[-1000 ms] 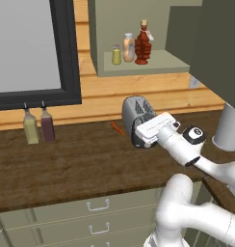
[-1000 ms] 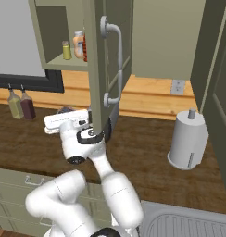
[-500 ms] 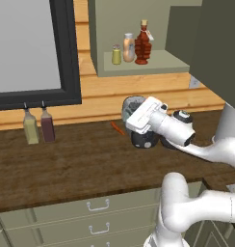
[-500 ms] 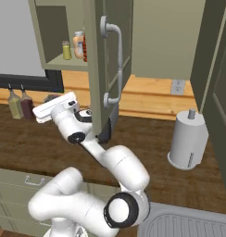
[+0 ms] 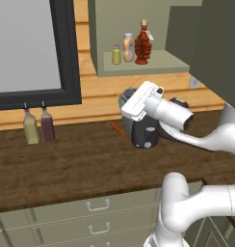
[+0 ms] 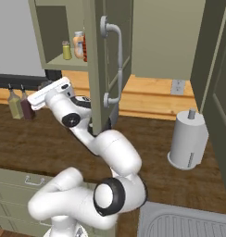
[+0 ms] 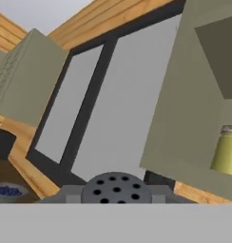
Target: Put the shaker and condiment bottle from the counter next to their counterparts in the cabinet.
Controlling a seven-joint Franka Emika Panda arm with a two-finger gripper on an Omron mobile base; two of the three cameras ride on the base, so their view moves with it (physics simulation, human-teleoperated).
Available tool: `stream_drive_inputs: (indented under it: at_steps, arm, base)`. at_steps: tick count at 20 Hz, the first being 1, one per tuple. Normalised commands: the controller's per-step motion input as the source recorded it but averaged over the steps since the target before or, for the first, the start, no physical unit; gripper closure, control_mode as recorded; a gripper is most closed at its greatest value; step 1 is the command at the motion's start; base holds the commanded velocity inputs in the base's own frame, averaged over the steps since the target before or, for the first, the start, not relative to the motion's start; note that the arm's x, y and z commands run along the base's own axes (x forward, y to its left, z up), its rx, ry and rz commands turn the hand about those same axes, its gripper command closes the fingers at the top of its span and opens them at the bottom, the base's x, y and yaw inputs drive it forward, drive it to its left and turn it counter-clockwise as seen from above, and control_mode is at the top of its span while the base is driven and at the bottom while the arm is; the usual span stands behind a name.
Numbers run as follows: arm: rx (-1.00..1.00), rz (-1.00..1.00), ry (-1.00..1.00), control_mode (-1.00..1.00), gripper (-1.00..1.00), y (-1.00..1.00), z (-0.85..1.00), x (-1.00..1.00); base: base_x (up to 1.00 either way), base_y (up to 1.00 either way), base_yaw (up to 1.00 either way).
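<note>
Kitchen: wood counter [image 5: 66, 164], wall cabinet [image 5: 153, 65], drawers [image 5: 90, 217].

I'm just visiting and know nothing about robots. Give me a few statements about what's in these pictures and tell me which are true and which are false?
1. The dark red condiment bottle stands on the cabinet shelf. True.
2. A yellow-green shaker stands on that shelf beside a pale orange bottle. True.
3. The cabinet door is closed. False: it stands open, its metal handle facing the room.
4. The paper towel roll lies flat on the counter. False: it stands upright.
5. In the hand view, a grey shaker top with holes sits right at the gripper. True.
6. Two small bottles stand on the counter below the dark-framed window. True.
</note>
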Motion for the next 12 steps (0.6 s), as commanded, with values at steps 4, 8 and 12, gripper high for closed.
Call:
stream_drive_inputs:
  at_steps: [4, 8, 12]
  arm:
    - [0.00, -0.29, -0.07, -1.00, 1.00, 0.00, 0.32, -0.09]
    - [-0.01, -0.27, -0.06, -1.00, 1.00, 0.05, 0.21, -0.16]
    - [-0.01, -0.01, 0.00, -1.00, 1.00, 0.20, 0.00, 0.00]
  base:
    - [0.00, 0.00, 0.00]
    - [0.00, 0.00, 0.00]
    - [0.00, 0.00, 0.00]
